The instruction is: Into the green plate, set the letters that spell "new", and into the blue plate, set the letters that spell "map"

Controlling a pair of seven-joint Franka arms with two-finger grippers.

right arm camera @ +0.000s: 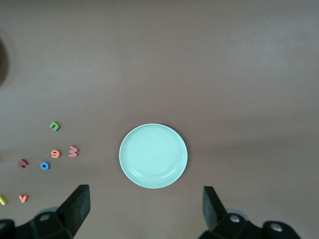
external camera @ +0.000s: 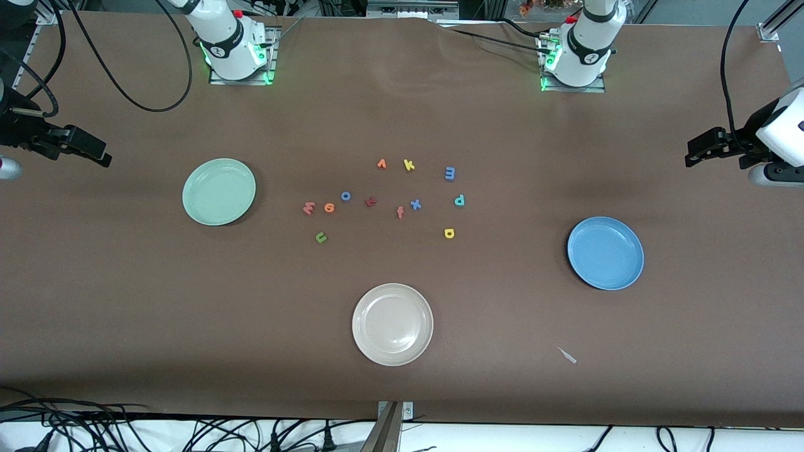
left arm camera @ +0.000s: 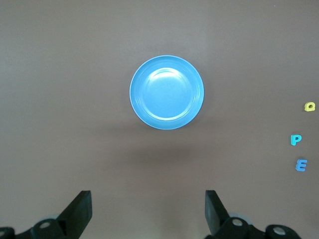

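Twelve letters wait loose mid-frame in the front view, none plated yet, so I judge sorting has not begun. My left gripper (left arm camera: 148, 214) hangs at the right edge, my right gripper (right arm camera: 144, 214) at the left edge, both spread wide and empty. The green n (external camera: 321, 237), orange e (external camera: 329, 208) and salmon w (external camera: 308, 208) lie beside the green plate (external camera: 195, 207); the blue m (external camera: 450, 174), teal p (external camera: 459, 200) and yellow a (external camera: 449, 233) sit toward the blue plate (external camera: 581, 267). Next I should descend over one small letter and pinch it precisely.

Left hand (left arm camera: 147, 211) and right hand (right arm camera: 144, 211) agape, aloft.
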